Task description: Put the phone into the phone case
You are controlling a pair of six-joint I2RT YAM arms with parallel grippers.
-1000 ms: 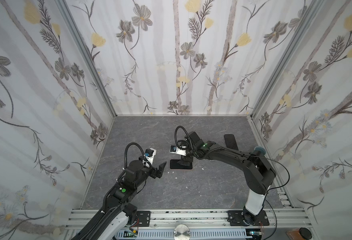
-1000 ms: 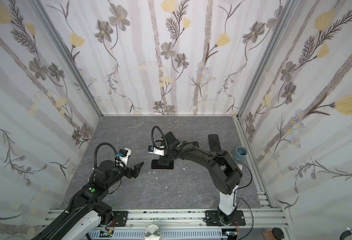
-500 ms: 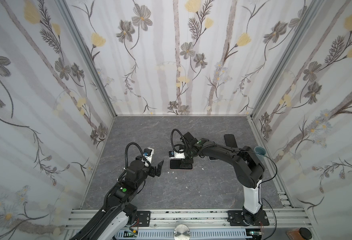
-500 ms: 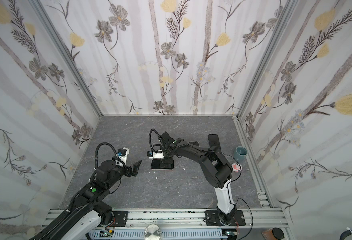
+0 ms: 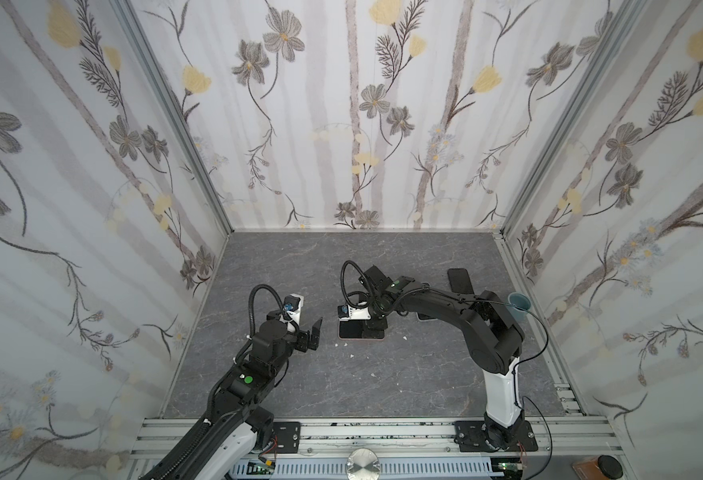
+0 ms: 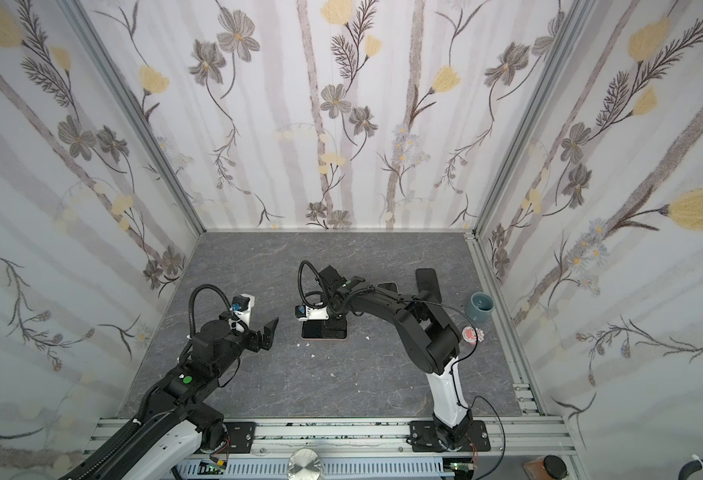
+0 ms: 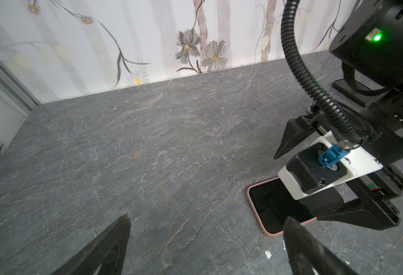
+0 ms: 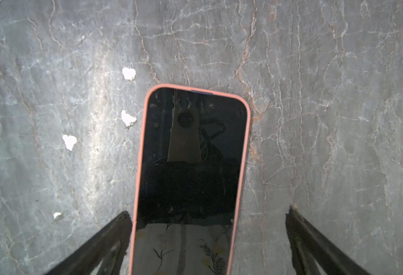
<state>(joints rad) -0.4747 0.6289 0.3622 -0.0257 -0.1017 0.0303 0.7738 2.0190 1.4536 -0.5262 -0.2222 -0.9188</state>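
Nearest me, my left fingers (image 7: 110, 245) hover spread and empty above the desk (image 5: 383, 382), pointed toward the phone (image 8: 193, 166) but clear of it; I judge they are waiting in reserve. Further in, the phone lies screen-up on the desk, seated inside its pink phone case (image 8: 140, 152). My right fingers (image 8: 100, 245) stand released astride its end, gripping nothing, probably so I can check the fit, and beyond them a dark flat slab (image 5: 459, 280) lies unused.

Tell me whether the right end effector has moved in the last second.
Yes. In a top view the right end effector has shifted toward the front rail: it was at the far edge of the phone, now it is over it.
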